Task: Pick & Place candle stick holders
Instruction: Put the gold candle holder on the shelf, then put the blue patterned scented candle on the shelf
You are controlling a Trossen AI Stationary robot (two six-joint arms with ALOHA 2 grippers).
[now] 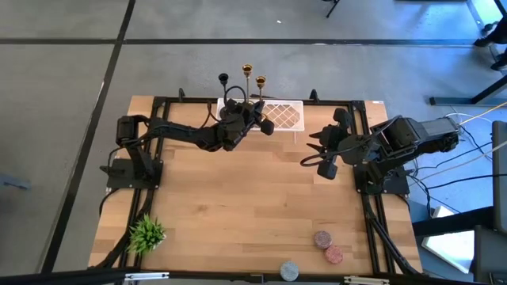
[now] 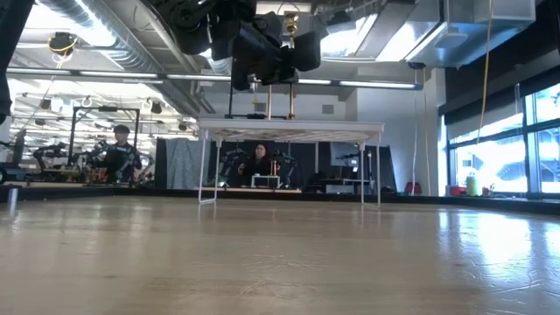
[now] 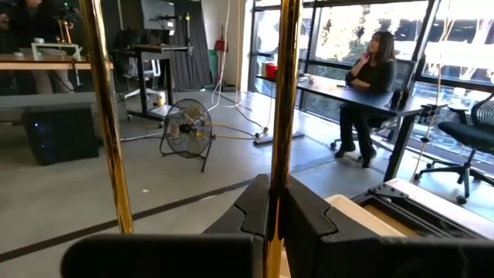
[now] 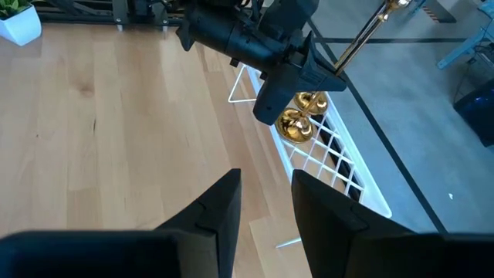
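Observation:
Two shiny gold candle stick holders [image 1: 246,73] [image 1: 261,81] and a matte black one [image 1: 224,79] stand upright at the white grid rack [image 1: 285,115] by the table's far edge. My left gripper [image 3: 272,193] reaches over the rack and is shut on one gold holder's stem. The second gold stem [image 3: 104,116] stands beside it. Both round gold bases [image 4: 297,123] show on the rack. My right gripper [image 4: 266,205] is open and empty above the table's right part [image 1: 313,150]. My left gripper pinches the gold holder's stem [image 3: 279,166] between its two fingers. The fingers lie level and across the stem, coming from the table's near left side. The holder stays upright. I cannot tell whether its base rests on the rack or is just clear of it.
A small green plant [image 1: 146,232] stands at the near left corner. Three small round objects [image 1: 322,237] [image 1: 333,254] [image 1: 289,271] lie near the near edge. The rack stands raised on thin legs [image 2: 206,166]. People sit in the room beyond.

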